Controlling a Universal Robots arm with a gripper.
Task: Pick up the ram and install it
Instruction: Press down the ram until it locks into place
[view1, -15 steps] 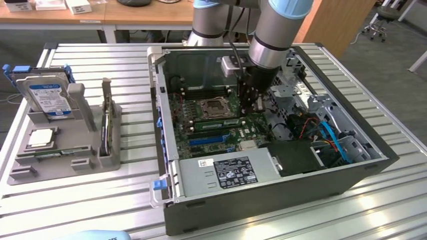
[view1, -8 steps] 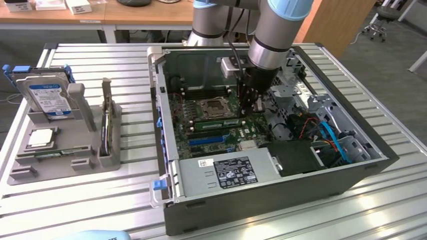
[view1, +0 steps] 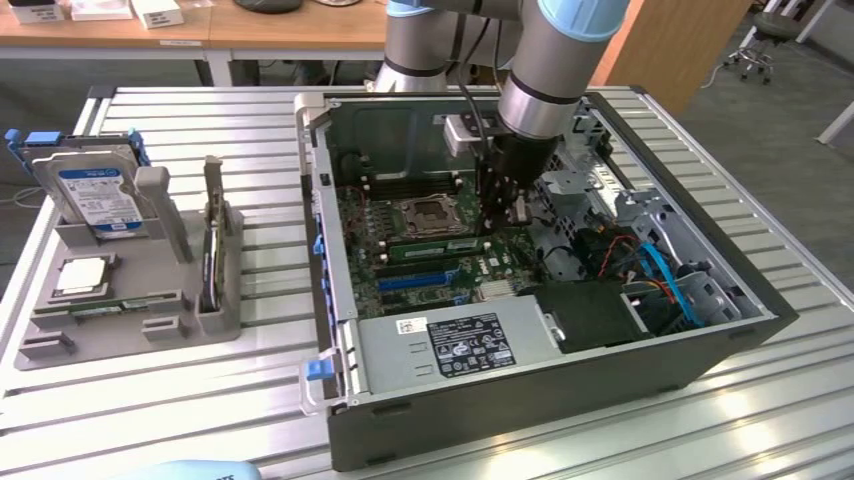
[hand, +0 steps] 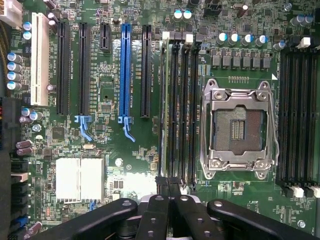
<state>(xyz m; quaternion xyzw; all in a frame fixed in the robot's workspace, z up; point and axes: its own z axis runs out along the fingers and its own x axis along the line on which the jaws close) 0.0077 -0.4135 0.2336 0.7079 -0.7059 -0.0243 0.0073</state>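
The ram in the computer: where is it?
The ram sits slotted beside the empty processor socket, with the gripper at its end on the exterior view's right.

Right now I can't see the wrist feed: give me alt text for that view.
The shut gripper hovers at one end of the memory slots, where a ram stick stands edge-on in the slot nearest the expansion slots. Beside them lies the empty processor socket on the green motherboard.

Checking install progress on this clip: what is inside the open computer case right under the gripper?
Under the shut gripper lies the motherboard: black memory slots, a ram stick standing in the outermost one, beside the empty processor socket. The gripper covers the slots' near ends.
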